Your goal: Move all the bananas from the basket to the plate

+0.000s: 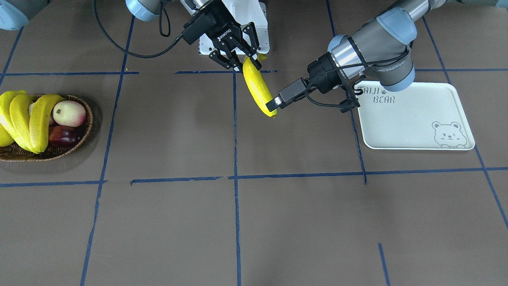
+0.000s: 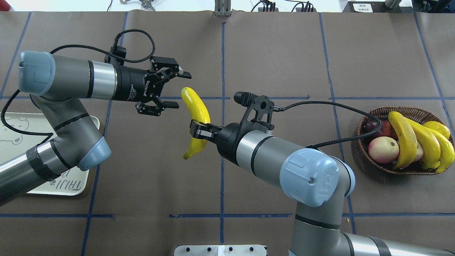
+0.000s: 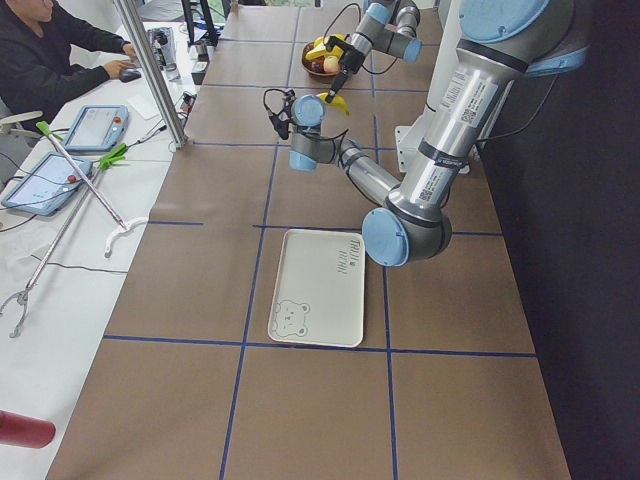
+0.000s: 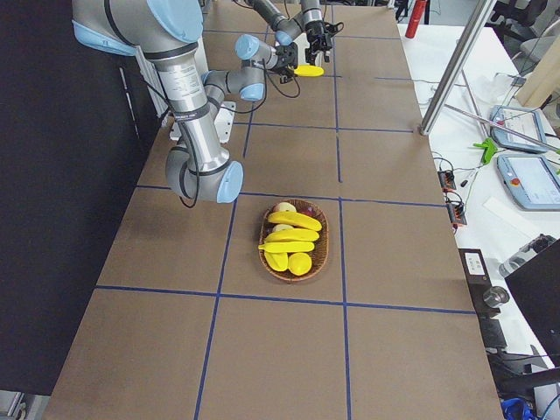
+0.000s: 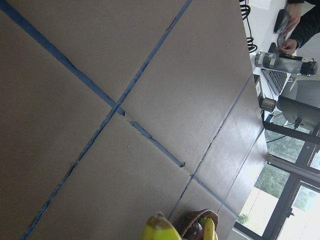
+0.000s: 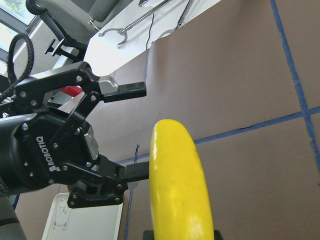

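held banana: aloft over the middle of the table, clear of the surface, one end pointing away from the robot.
right gripper: clamped across the held banana below its middle, toward the end nearer the robot; nothing else carries the fruit.
left gripper: jaws spread wide and empty, level with the held banana's far tip, which sits about at their mouth; no contact shows.
plate: on the table to the robot's left of the held banana, well apart from it, with no fruit on it.
basket: farther from the held banana, on its other side at the robot's right; three bananas lie across a pale fruit and a dark red fruit.
step in hand: by all appearances a mid-air hand-over of the first banana, right arm to left, since basket and plate flank the held banana.
next move: the left gripper would need to slide over the far end and close firmly before the right gripper lets go. A pinch too near the smooth, curved tip could let the fruit swing or slip. The carry to the plate comes after that.
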